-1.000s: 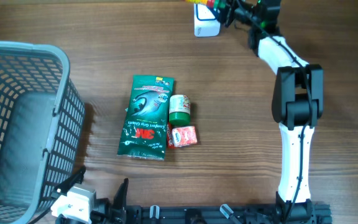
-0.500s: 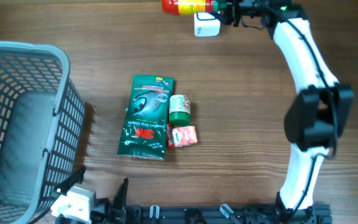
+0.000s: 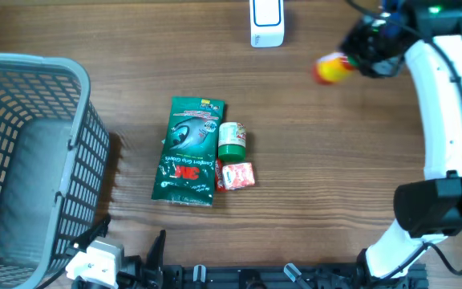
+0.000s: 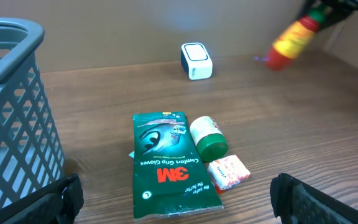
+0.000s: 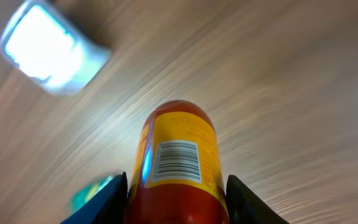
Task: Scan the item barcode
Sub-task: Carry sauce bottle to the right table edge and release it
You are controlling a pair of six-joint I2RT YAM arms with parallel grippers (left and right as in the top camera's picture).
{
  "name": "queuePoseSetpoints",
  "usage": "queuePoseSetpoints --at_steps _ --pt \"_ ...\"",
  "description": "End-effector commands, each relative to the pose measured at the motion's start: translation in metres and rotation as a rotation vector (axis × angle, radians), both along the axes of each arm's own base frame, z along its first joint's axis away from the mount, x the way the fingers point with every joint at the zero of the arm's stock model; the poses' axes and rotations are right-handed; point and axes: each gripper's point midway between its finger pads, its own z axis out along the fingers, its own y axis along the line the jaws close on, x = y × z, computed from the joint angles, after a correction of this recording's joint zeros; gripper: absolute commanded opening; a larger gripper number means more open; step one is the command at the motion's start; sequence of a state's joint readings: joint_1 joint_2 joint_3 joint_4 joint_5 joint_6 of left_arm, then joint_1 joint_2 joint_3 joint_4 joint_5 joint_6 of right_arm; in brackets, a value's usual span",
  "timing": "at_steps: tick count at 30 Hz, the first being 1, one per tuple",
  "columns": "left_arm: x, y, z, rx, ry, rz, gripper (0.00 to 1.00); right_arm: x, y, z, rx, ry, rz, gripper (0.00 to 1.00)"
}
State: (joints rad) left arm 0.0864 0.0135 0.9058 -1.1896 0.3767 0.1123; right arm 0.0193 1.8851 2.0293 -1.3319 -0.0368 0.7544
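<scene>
A red and yellow bottle hangs above the table, right of the white scanner and apart from it. My right gripper is shut on the bottle. In the right wrist view the bottle fills the space between the fingers of the right gripper, its barcode label facing the camera, and the scanner is blurred at the upper left. The left wrist view has the bottle in the air at the far right, beyond the scanner. My left gripper stands open and holds nothing.
A green 3M glove pack, a small green-capped bottle and a red and white packet lie together mid-table. A grey mesh basket stands at the left. The left gripper is held high at the front edge.
The right arm has swung the bottle away from beside the scanner at the far edge, to the right and nearer. The left gripper and the table items have not moved.
</scene>
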Motion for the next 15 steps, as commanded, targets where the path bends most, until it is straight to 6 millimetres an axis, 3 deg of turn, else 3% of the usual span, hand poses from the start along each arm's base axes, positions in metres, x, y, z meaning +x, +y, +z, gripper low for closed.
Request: queuePoseSetpoints --at_steps 1,7,8,15 --pt "-0.001 -0.003 0.000 0.010 -0.012 -0.023 1.00 -0.013 -0.111 0.009 -0.329 0.014 -0.289 0.15" --pt "-0.001 -0.003 0.000 0.010 -0.012 -0.023 1.00 -0.045 -0.216 0.007 -0.432 0.073 -0.540 0.20" --pt "-0.001 -0.003 0.000 0.010 -0.011 -0.023 1.00 -0.056 -0.244 0.000 -0.429 0.098 -0.607 0.20" --pt "-0.001 -0.003 0.000 0.010 -0.012 -0.023 1.00 -0.086 -0.317 -0.038 -0.397 0.158 -0.778 0.20"
